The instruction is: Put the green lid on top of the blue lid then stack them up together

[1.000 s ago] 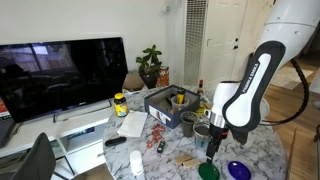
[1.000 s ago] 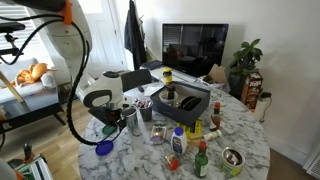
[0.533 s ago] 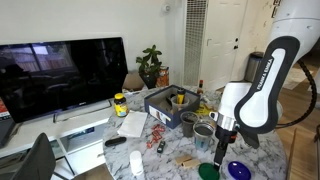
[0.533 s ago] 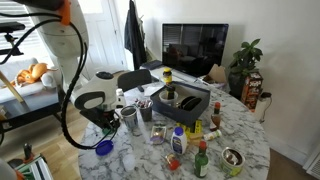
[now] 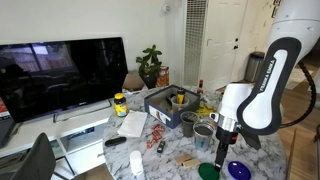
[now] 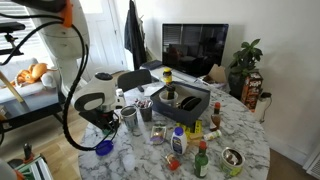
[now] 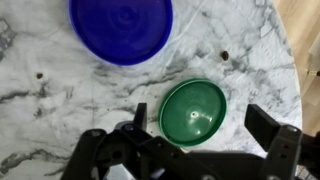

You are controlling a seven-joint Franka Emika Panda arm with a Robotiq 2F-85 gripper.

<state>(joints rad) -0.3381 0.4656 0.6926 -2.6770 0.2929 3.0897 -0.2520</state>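
Note:
In the wrist view the green lid (image 7: 193, 112) lies flat on the marble table, with the blue lid (image 7: 121, 28) lying apart from it, up and to the left. My gripper (image 7: 203, 125) is open, one finger on each side of the green lid, and holds nothing. In an exterior view the gripper (image 5: 222, 152) hangs just above the green lid (image 5: 208, 171) and the blue lid (image 5: 238, 170) near the table's front edge. In an exterior view the blue lid (image 6: 104, 148) shows below the gripper (image 6: 101, 130); the green lid is hidden there.
Two grey metal cups (image 5: 203, 131) stand just behind the gripper. Behind them is a dark box (image 5: 170, 103) with items in it. A yellow-lidded jar (image 5: 120, 104), bottles (image 6: 178, 141) and a small tin (image 6: 232, 157) crowd the table. The table edge (image 7: 300, 40) is close.
Over the last second the arm has swung toward the front edge and risen slightly over the lids. Since half a second ago it has barely moved.

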